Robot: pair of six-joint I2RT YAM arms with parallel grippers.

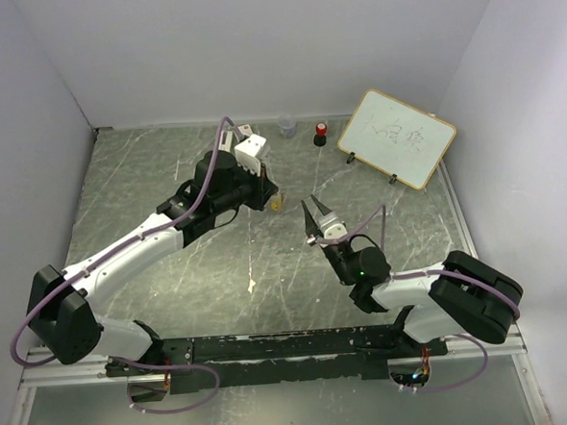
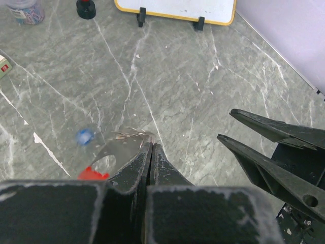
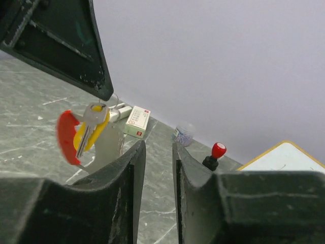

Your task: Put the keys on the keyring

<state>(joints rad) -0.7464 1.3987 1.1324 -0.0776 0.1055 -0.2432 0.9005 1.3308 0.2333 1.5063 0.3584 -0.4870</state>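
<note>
My left gripper (image 2: 151,145) is shut on the thin wire of the keyring (image 2: 131,134) and holds it above the table (image 1: 219,265). From the ring hang a silvery key (image 3: 91,118), a yellow key (image 3: 95,136) and the red tag (image 3: 64,136), close together. The blue tab (image 2: 85,136) shows blurred beside them. In the top view the bundle is a small yellow spot (image 1: 277,205) under the left gripper (image 1: 269,200). My right gripper (image 3: 158,145) stands just right of it, its jaws parted with nothing between them. Its black fingers (image 2: 269,145) point at the ring.
A whiteboard (image 1: 397,138) on a stand leans at the back right. A red-capped black stamp (image 1: 322,133) and a small clear jar (image 1: 287,126) stand by the back wall. A small white box (image 3: 137,122) lies behind the keyring. Walls close in three sides.
</note>
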